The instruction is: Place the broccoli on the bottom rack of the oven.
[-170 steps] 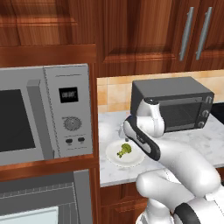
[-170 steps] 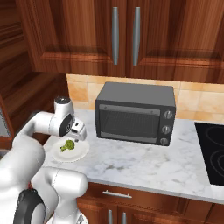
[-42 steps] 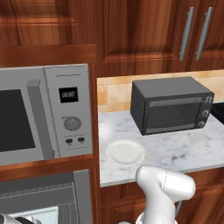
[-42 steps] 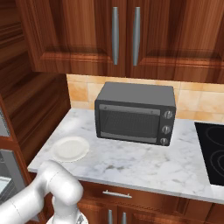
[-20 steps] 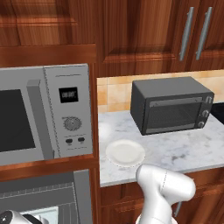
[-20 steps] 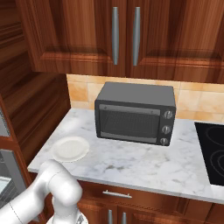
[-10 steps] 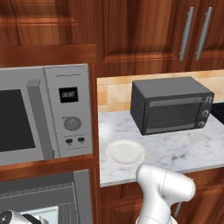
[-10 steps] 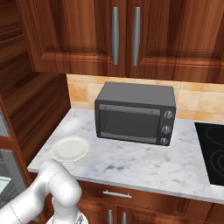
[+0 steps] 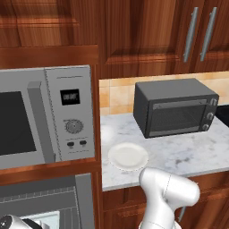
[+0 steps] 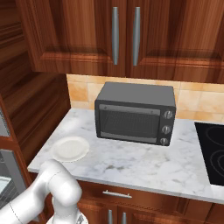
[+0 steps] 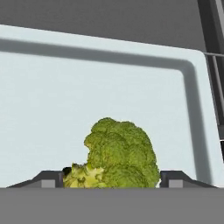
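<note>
The broccoli point(image 11: 120, 151), a green floret with a pale stalk, sits between my gripper point(image 11: 113, 179)'s two dark fingertips point(image 11: 52, 177), which touch it on both sides. The gripper is shut on it. Right under and beyond it lies a pale tray point(image 11: 87, 87) with a raised rim, and a rack's wires show past its right edge. In the left base view my arm drops out of the frame and the hand shows at the bottom left, inside the open grey oven point(image 9: 49, 197) with its ribbed interior.
A steel microwave point(image 9: 44, 116) sits above the oven. On the marble counter point(image 9: 179, 152) lie an empty white plate point(image 9: 128, 156) and the black toaster oven point(image 9: 174, 107). A cooktop point(image 10: 212, 153) is at the right, with wooden cabinets above.
The broccoli has left the white plate, which is now bare, and my arm has swung down left into the oven. Over the last second the hand has barely moved.
</note>
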